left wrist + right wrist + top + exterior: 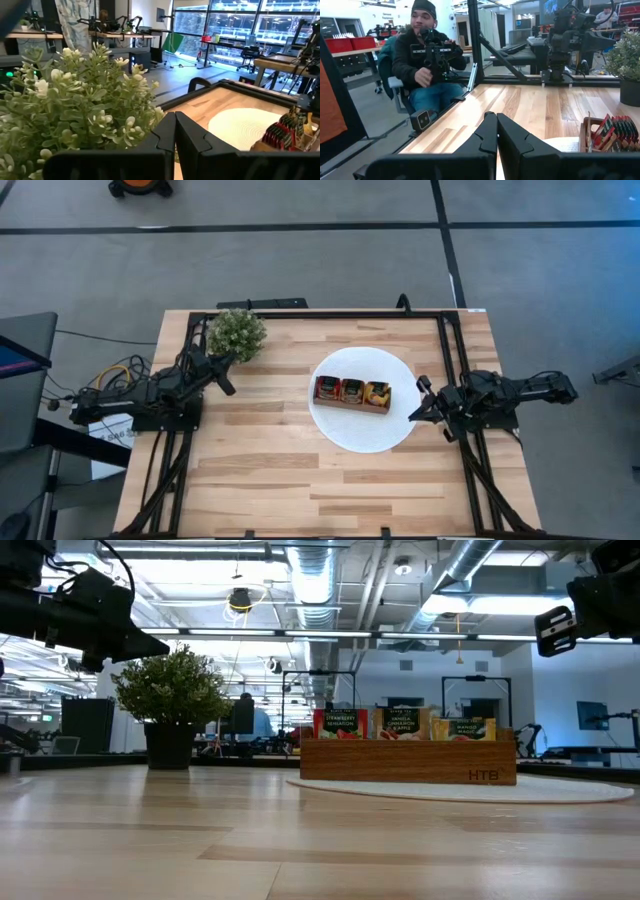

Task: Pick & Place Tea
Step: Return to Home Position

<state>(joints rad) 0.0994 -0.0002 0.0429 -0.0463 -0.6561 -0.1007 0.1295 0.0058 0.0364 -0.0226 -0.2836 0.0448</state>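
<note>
The tea sachets (352,391) stand upright in the three compartments of a brown wooden tray (408,764) that rests on a white plate (345,430) right of the table's middle. In the low view their red, orange and pale tops (400,724) stick up over the tray's wall. My left gripper (228,385) is shut and hovers near the table's left side, just beside the small green plant (236,333). My right gripper (416,414) is shut too and hangs over the plate's right rim. Both grippers touch nothing.
The potted plant (172,705) stands at the far left of the table, close to my left gripper. A dark metal frame (450,340) runs along the table's edges. A seated person (427,60) shows beyond the table in the right wrist view. Bare wood (260,480) lies near.
</note>
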